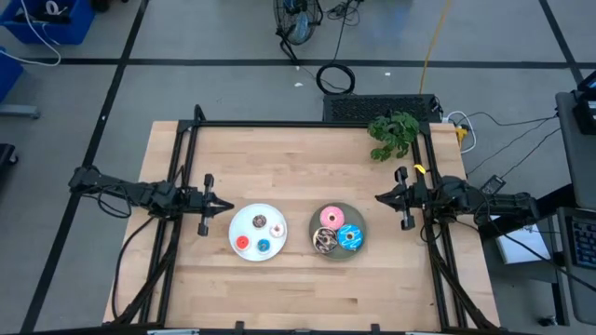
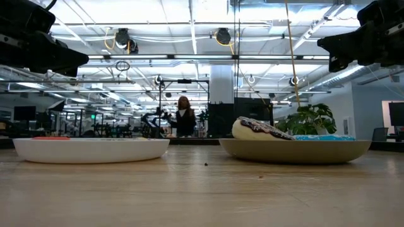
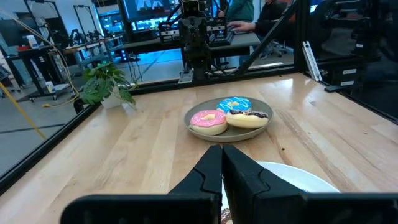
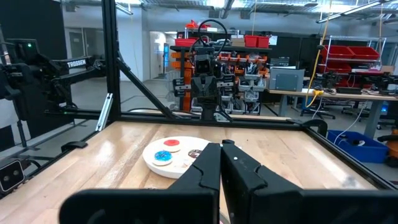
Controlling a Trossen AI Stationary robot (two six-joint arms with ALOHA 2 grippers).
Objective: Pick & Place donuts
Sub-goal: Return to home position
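Note:
On the white plate (image 1: 251,233) lie tiny donuts: a brown one (image 1: 259,221), a white one (image 1: 277,230), a red one (image 1: 243,244) and a blue one (image 1: 264,246). The grey plate (image 1: 339,253) to its right holds three larger donuts: pink (image 1: 330,218), blue (image 1: 350,236) and brown-sprinkled (image 1: 325,243). My left gripper (image 1: 223,205) hovers shut just left of the white plate, pointing right. My right gripper (image 1: 380,197) hovers shut to the right of the grey plate, pointing left. The left wrist view shows the pink donut (image 3: 208,121) beyond the shut left gripper (image 3: 222,155).
A small potted plant (image 1: 393,135) stands near the table's far right corner. Black frame rails (image 1: 177,158) run along the table's left, right and far sides. Bare wood lies in front of and behind both plates. A person (image 2: 184,116) is in the room far behind.

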